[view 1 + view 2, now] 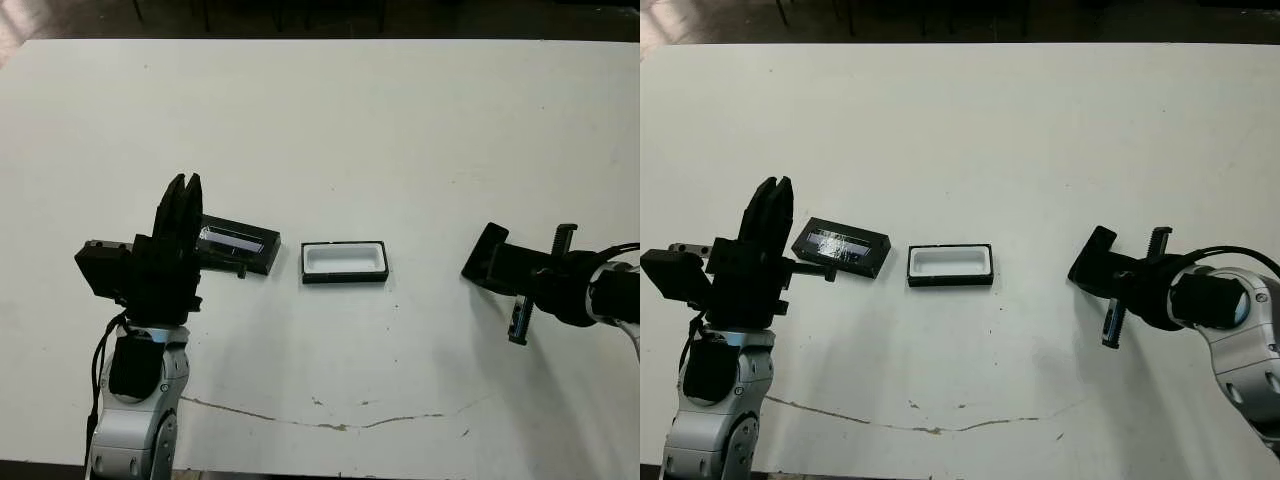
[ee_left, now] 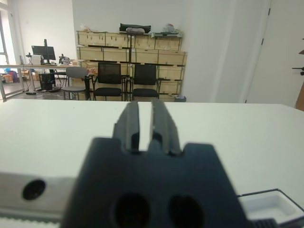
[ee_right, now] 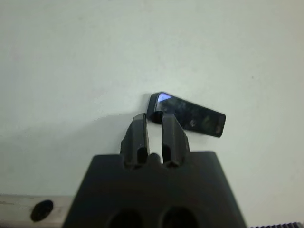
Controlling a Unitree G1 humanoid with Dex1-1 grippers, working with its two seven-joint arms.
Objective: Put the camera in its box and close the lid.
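Camera (image 3: 187, 114): slim glossy black bar, bluish patch at one end, lying on the surface (image 1: 400, 130) at the right claw's (image 3: 154, 124) tips.
Box (image 1: 344, 262): white-lined, open.
Lid (image 1: 238, 243): beside box.
Right claw: fingers nearly together, empty.
Left claw (image 2: 145, 111): narrow gap, empty.

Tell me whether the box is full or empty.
Empty: the box shows only bare white lining. The camera lies on the table by the right gripper.

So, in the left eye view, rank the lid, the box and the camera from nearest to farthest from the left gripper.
1. The lid: right beside the left gripper, toward the table's middle.
2. The box: mid-table, just past the lid, open and empty.
3. The camera: far across on the robot's right, at the right gripper.
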